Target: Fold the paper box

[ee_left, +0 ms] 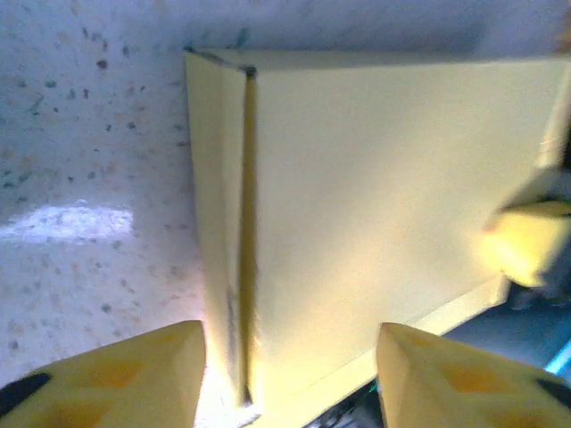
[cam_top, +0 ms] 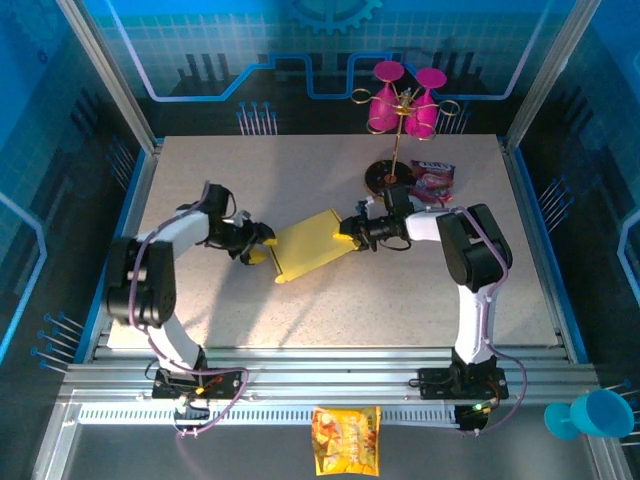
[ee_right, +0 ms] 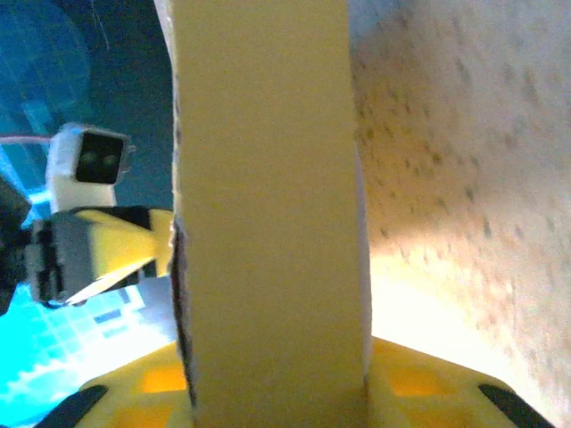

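Although the orange-yellow snack bag [cam_top: 346, 438] in front of the arm bases carries print, none of it is legible from above. At the middle of the tabletop [cam_top: 200, 170] the paper box [cam_top: 312, 245] lies slanted, golden side up. Bare surface lies all round it, and the stand of pink glasses [cam_top: 383, 177] is well behind. The left gripper [cam_top: 258, 246] sits at the box's left end, its fingers [ee_left: 125, 374] spread with one box edge between them. The right gripper [cam_top: 352, 230] meets the opposite end, where its fingers [ee_right: 428, 392] seem to pinch a yellow panel, though blur hides the contact. Both wrist views cut off much of the box.
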